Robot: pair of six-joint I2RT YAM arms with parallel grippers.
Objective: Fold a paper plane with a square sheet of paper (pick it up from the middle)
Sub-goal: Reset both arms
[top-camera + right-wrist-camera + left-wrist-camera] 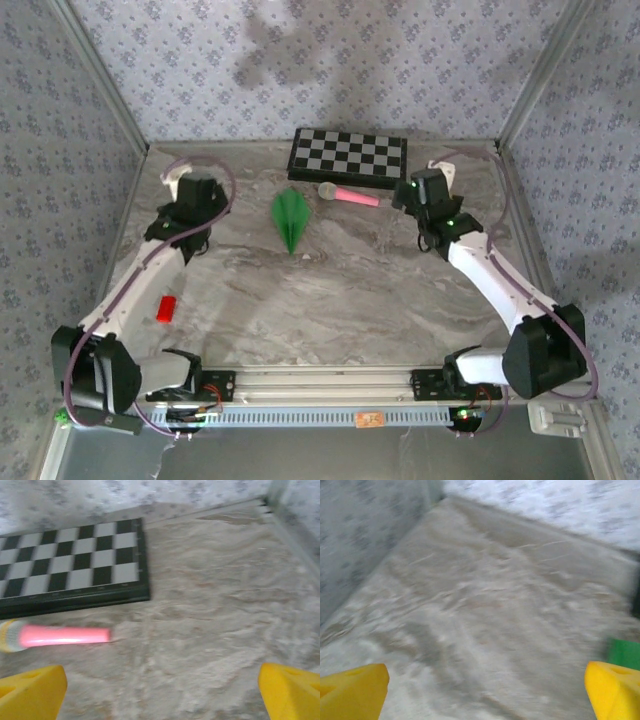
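- Paper plane (291, 219): lies folded on the table (380, 290), just in front of the checkered board (348, 156).
- Left jaws, right jaws: both wide open and empty, either side of the board; I judge folding finished, hence nothing held.

- The white-and-black left arm (135, 285) bends up toward the black-and-white checkered board (348, 156). The left gripper (196, 192) sits left of that board, well apart from it.
- Its yellow fingers (351, 692) are spread wide, gripping nothing.
- The white-and-black right arm (495, 275) puts the right gripper (428, 190) near the board's right end.
- Its yellow fingers (292, 692) are likewise spread wide, gripping nothing.
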